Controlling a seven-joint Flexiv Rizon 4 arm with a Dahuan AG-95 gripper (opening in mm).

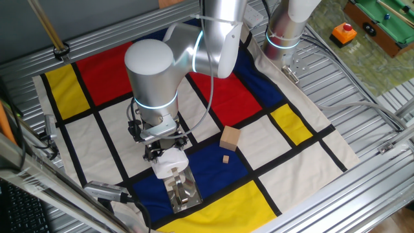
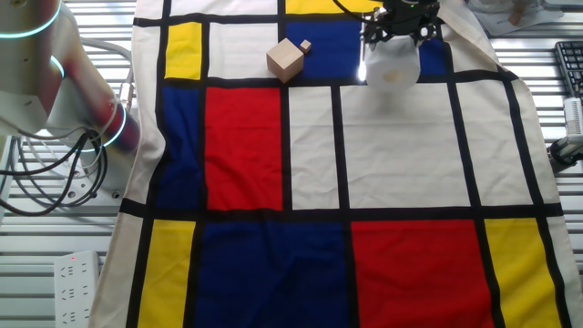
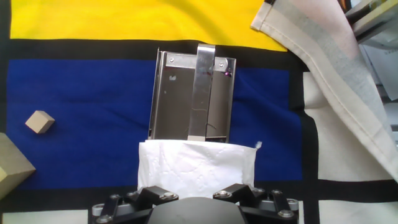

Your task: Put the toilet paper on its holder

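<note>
fingers (image 3: 194,194) gripping toilet paper (image 3: 196,169), holder (image 3: 193,93) beyond

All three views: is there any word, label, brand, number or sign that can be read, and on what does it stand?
None can be read.
The toilet paper, the holder, the large wooden block, the small wooden cube and the colour-block cloth: no print visible.
The white box at the table edge in the other fixed view: only faint marks, too small to read.
</note>
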